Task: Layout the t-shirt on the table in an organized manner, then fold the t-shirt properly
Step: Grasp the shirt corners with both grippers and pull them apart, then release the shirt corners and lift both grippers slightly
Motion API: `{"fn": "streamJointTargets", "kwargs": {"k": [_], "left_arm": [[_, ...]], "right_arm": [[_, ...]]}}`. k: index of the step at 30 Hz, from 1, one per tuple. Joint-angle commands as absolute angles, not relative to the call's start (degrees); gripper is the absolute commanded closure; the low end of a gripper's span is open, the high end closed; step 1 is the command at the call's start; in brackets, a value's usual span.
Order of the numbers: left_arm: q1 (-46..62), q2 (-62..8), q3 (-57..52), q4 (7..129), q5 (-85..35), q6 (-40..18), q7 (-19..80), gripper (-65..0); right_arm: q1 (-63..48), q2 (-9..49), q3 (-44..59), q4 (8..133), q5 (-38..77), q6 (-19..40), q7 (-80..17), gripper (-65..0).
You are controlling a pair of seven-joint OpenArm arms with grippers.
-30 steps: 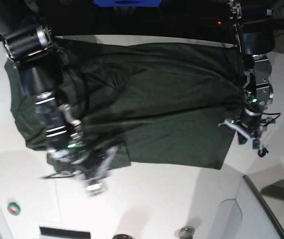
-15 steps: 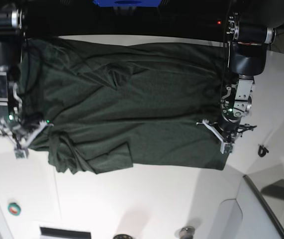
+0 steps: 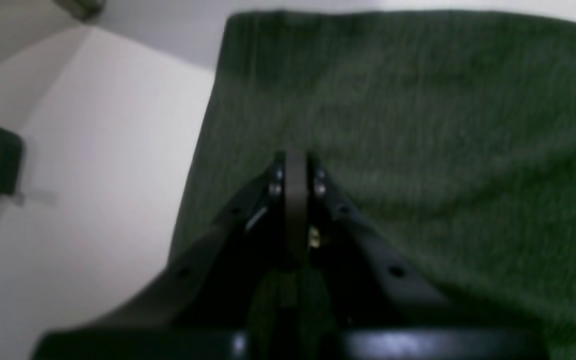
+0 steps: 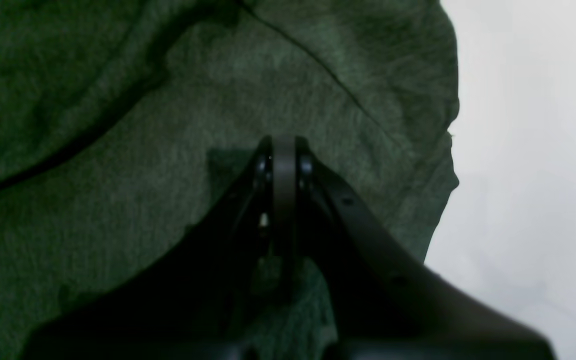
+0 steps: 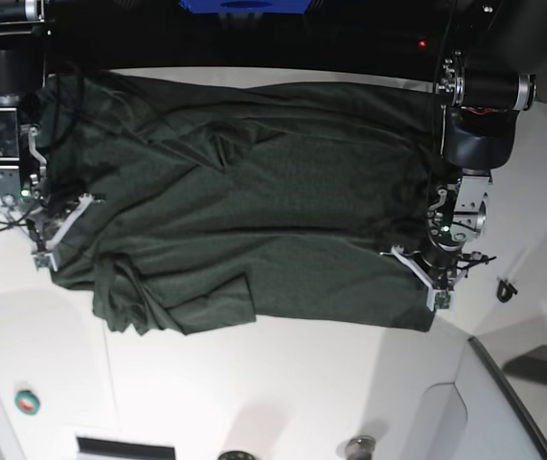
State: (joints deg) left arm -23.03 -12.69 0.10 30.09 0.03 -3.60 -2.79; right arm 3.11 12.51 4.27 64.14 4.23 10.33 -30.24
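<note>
Spreading across the white counter (image 5: pixel 283 383), the dark green t-shirt (image 5: pixel 254 220) lies wide and mostly flat, reaching nearly from one arm to the other. Since a second ago the right arm has swung from the lower middle of the cloth out to the far edge on the base view's left, and its fingers (image 5: pixel 57 230) now sit at that edge of the shirt, pressed together; the wrist view shows them shut just above the fabric, and whether a thin fold is pinched between them cannot be told. The left arm has shifted a little inward along the opposite edge, and its fingers (image 5: pixel 424 268) are likewise shut over the cloth near its border, with bare counter just beside them. The cloth that was bunched under the right arm is now uncovered: a rumpled flap (image 5: pixel 177 302) sits at the lower left corner, and creases run across the upper left part. Judging from this, the laying-out step is well along but not finished, since that corner needs smoothing before any fold can begin.
</note>
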Motion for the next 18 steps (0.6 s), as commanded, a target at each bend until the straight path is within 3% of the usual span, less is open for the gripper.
{"fn": "streamJointTargets", "kwargs": {"k": [1,4,11,18], "left_arm": [[-24.4,-13.14,-0.31,31.08,-0.31,-3.38,-3.82,0.0],[-21.32,-13.14,-0.57,36.79,-0.48,-3.47,-1.98,0.0],[-1.1,-13.49,-0.57,64.57,-0.48,-3.56,6.37,0.0],[3.65,-13.49,-0.57,64.31,-0.48,-3.47,6.29,0.0]], "right_arm": [[2.95,13.32,5.41,64.92,4.18,9.98,-30.37,0.0],[1.71,13.05,9.27,65.27,4.18,9.98,-30.46,0.0],[-0.92,13.41,11.65,65.54,4.18,10.24,-30.11,0.0],[-1.63,12.79,11.3,76.0,4.18,10.42,-30.11,0.0]]}}
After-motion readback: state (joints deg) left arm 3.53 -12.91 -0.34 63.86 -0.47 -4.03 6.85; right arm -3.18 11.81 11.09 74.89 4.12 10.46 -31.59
